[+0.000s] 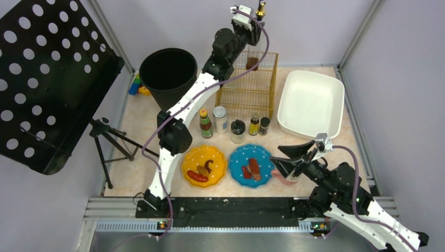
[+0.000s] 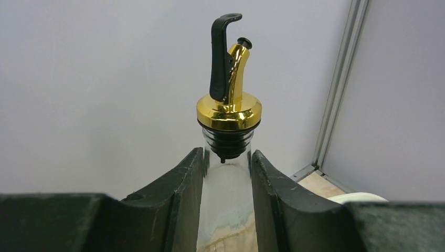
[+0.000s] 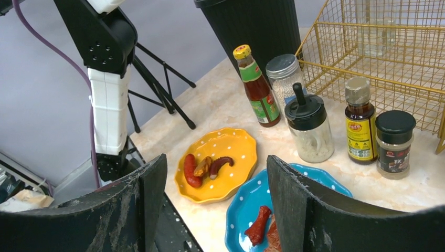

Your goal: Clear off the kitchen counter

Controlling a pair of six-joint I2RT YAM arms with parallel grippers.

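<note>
High over the gold wire basket (image 1: pixel 249 89) at the back, my left gripper (image 1: pixel 247 23) (image 2: pixel 227 157) is shut on the neck of a clear glass bottle (image 1: pixel 254 55) (image 2: pixel 227 205) with a gold pourer (image 2: pixel 229 107). The bottle hangs upright, a little dark liquid at its bottom. My right gripper (image 1: pixel 287 161) (image 3: pixel 216 178) stands open, nothing between its fingers, just right of the blue plate (image 1: pixel 252 166) (image 3: pixel 246 210) at the front of the kitchen counter (image 1: pixel 141 121). The blue plate and the yellow plate (image 1: pixel 204 166) (image 3: pixel 231 152) both carry food pieces.
A red sauce bottle (image 1: pixel 205 124), a silver-lidded jar (image 1: pixel 220 119), a black-lidded jar (image 1: pixel 237 131) and two small bottles (image 1: pixel 259 126) stand in a row. Black bin (image 1: pixel 169 76) back left, white tub (image 1: pixel 310 103) back right, tripod (image 1: pixel 107 142) left. A pink cup stands under my right gripper.
</note>
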